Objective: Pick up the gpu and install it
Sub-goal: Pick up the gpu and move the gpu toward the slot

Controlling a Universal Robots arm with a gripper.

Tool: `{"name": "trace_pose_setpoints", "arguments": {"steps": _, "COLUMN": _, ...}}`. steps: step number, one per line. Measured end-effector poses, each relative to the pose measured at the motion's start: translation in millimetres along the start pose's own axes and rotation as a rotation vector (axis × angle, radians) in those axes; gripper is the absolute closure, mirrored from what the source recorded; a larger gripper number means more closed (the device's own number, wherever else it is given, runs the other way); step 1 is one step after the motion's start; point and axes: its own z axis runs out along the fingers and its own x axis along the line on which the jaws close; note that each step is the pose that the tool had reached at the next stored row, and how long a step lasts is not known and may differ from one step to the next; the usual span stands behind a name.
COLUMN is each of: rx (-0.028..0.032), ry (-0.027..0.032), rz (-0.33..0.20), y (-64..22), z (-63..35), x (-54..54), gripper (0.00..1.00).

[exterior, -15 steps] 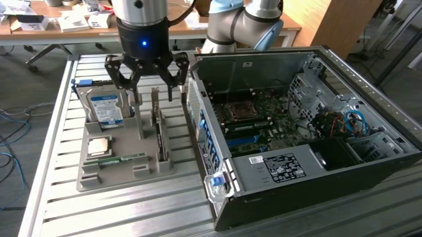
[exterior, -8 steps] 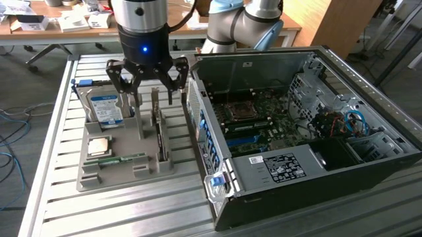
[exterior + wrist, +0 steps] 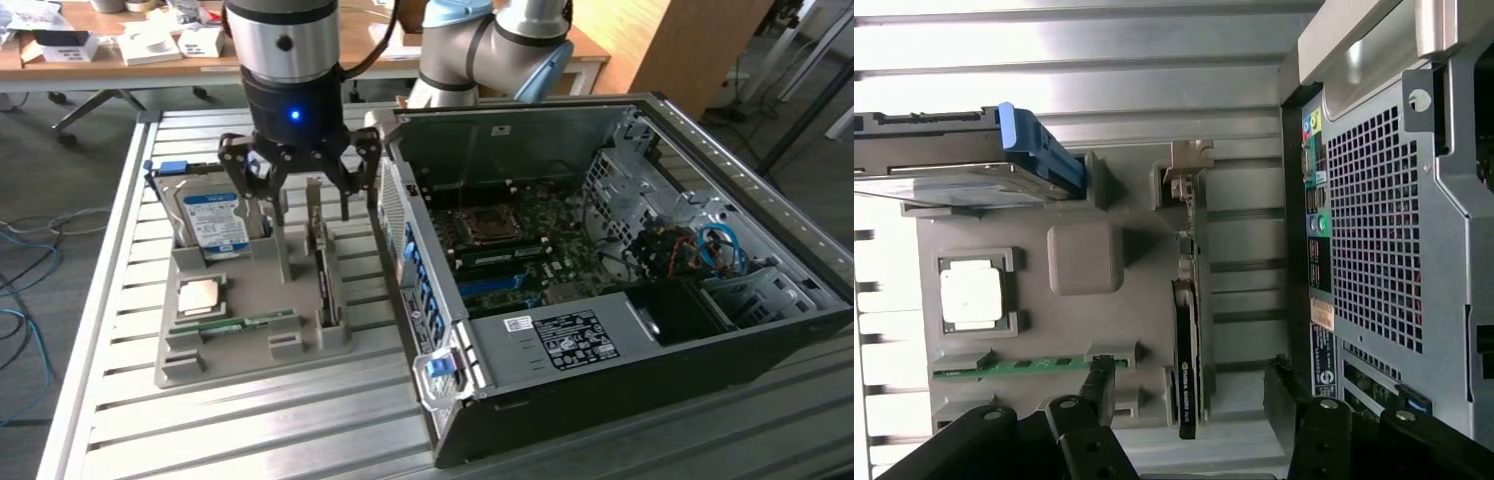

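Exterior view first: the claw [image 3: 306,205] hangs over the grey tray [image 3: 254,352] on the bench [image 3: 200,430]. It is wide open and has nothing in it. The card [image 3: 322,268] stands on its thin edge in a slot of the tray, right under the claw. Nothing is touching it.

In the wrist view the card [image 3: 1187,350] sits between the two fingers [image 3: 1097,385], with a gap on each side.

I think a few things could go wrong from here. The card is very thin. If the claw comes down a little to one side, a finger could land on the card's top edge and push it over or bend it. The tray has raised blocks close to the slot, and a finger could bump one and shove the whole tray along.

The computer case [image 3: 601,330] stands just beside the tray, so the finger on that side has little room. On the other side, the hard drive [image 3: 214,222] stands tall in its own slot and could get knocked.

The card could also slip or tip if the claw grabs it too near one end.
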Motion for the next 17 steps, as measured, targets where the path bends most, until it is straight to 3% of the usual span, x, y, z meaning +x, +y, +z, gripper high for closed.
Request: {"name": "trace_pose_setpoints", "arguments": {"steps": 17, "rx": 0.0, "ry": 0.0003, "rz": 0.0, "y": -1.1, "z": 25.6, "x": 0.6, "gripper": 0.3}}
